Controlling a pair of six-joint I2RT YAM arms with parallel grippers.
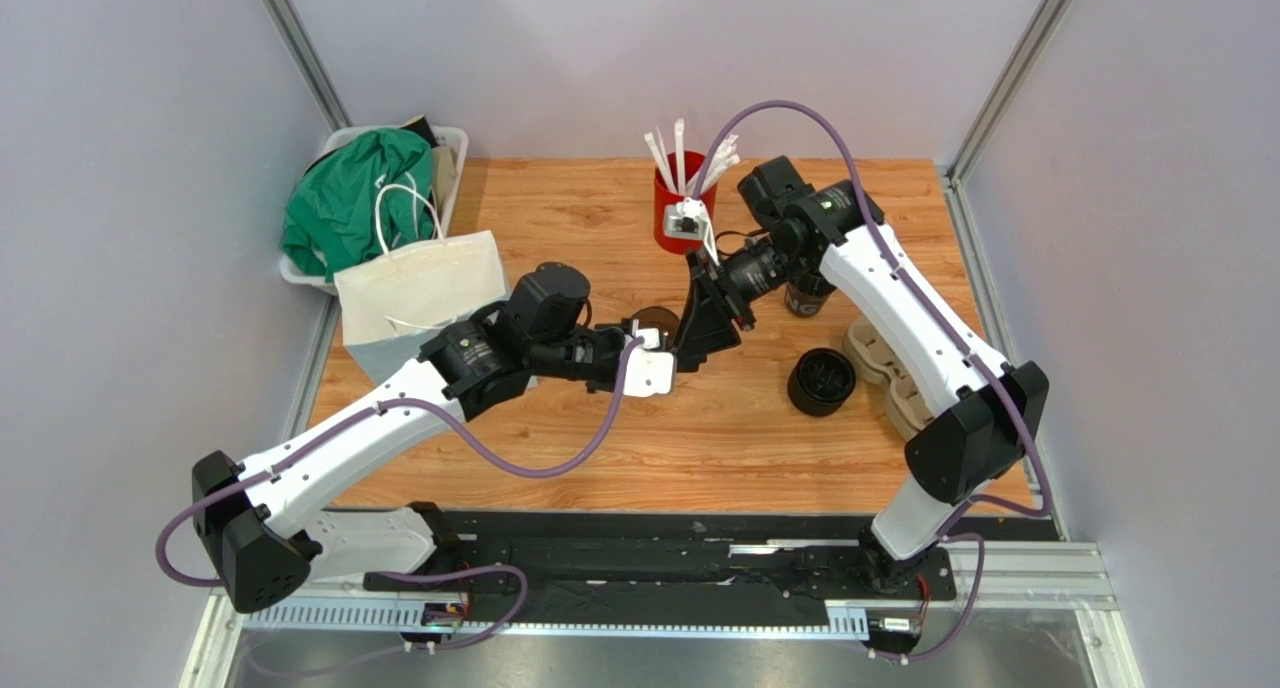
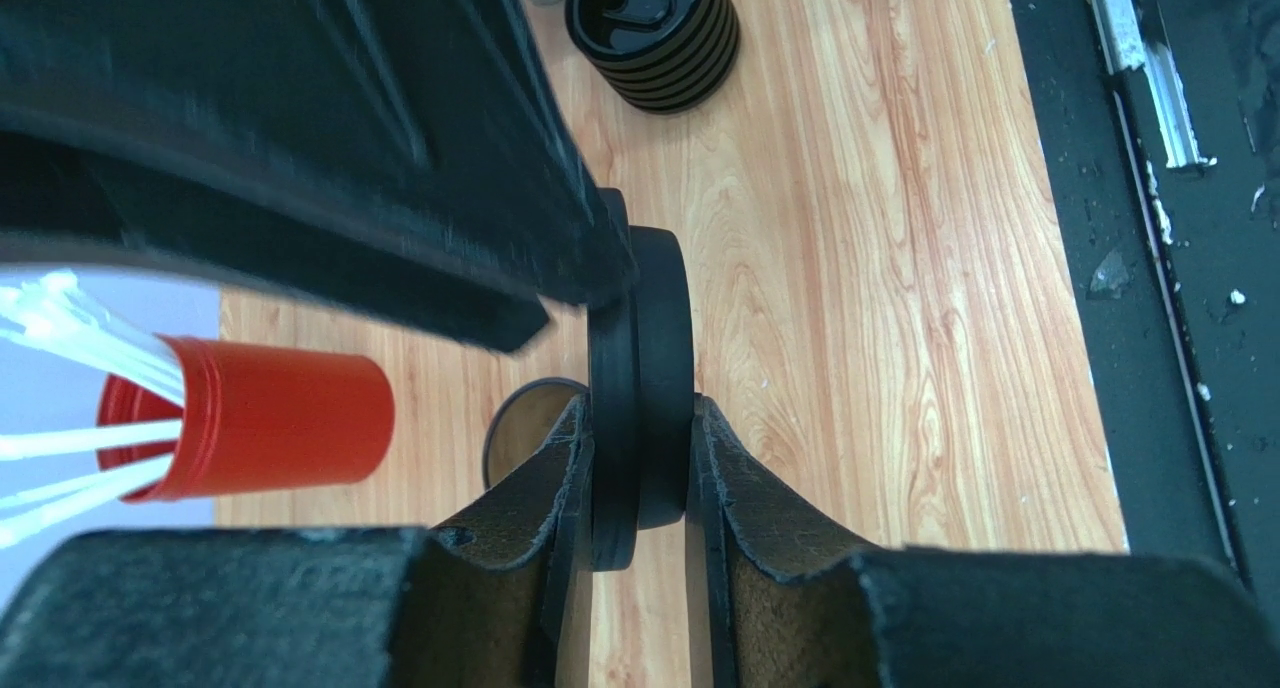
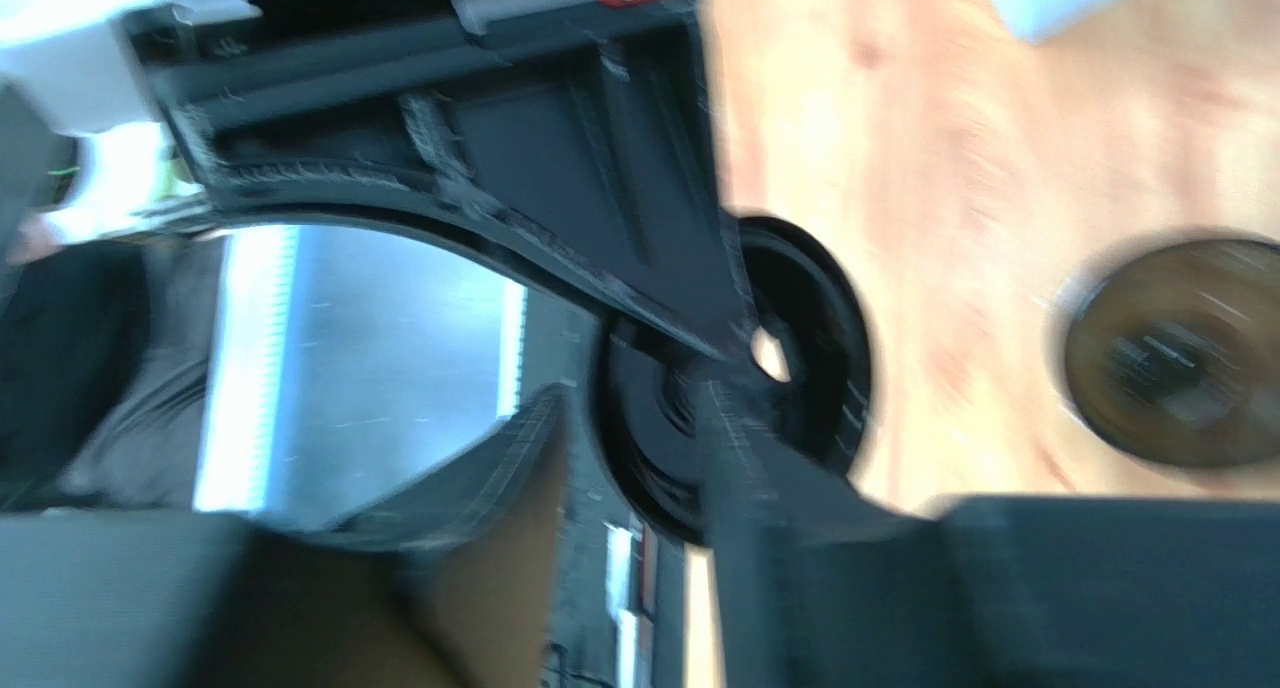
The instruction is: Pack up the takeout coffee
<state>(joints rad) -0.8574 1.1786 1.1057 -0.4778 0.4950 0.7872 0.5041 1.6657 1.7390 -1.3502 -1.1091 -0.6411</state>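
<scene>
Bright even light, soft shadows, top view sharp, R wrist view motion-blurred

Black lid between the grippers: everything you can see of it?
The lid is round, black and plastic-looking, with a raised rim and a small hole. It stands on edge, held above the wooden table. The left gripper pinches its two faces; the right gripper, jaws parted, crosses its rim.

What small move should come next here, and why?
Probably the right gripper should back away from the lid: the left gripper pinches it on edge, while a right finger is at its upper rim. The open cup stands close by.
</scene>
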